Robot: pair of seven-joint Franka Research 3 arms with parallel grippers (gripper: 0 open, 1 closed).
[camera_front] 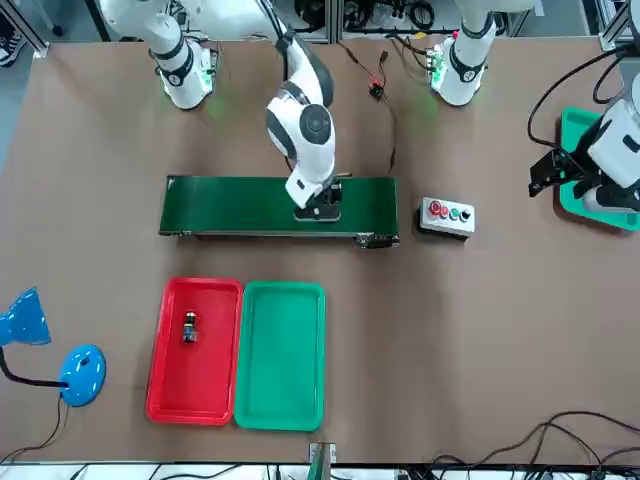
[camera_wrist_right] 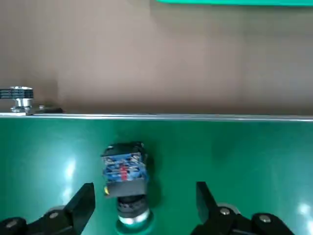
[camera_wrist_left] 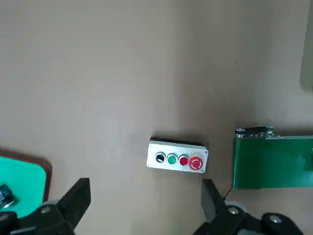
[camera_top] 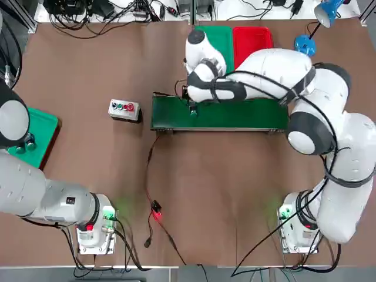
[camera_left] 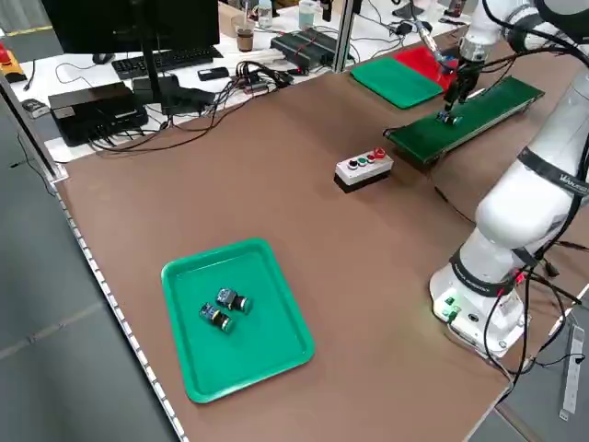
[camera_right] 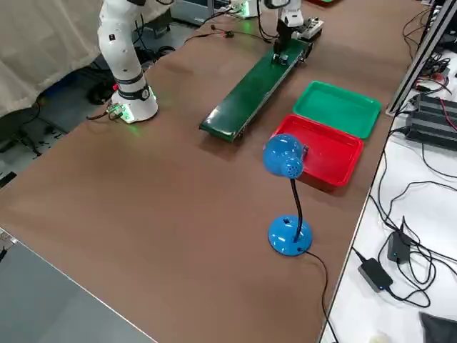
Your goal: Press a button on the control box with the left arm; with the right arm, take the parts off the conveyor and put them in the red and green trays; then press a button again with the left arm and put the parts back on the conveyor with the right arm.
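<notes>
- Right wrist view: the right pincer (camera_wrist_right: 145,187) was open, its two fingers spread on either side of a green-capped part (camera_wrist_right: 128,172) that lay on the green conveyor (camera_wrist_right: 244,152). Nothing was gripped.
- That part sat nearer one finger than the other. If the pincer closed without being centred, one finger would probably touch first and nudge or roll the part along the smooth belt.
- A grip on the rounded cap instead of the blocky body could slip, likely dropping the part on the way to the green tray (camera_front: 282,355). Coming down too low could scrape a fingertip on the belt.
- The other part (camera_front: 190,328) lay in the red tray (camera_front: 168,380), which stood right beside the green one; a careless release might land on their neighbouring rims.
- The right arm (camera_top: 273,66) reached out from its base and bent back across the conveyor, wrist turned down, near the belt end closest to the control box (camera_top: 124,108).
- The left pincer (camera_wrist_left: 145,196) was open and held nothing. Its arm (camera_top: 41,189) waited off to the left, well apart from the buttons.
</notes>
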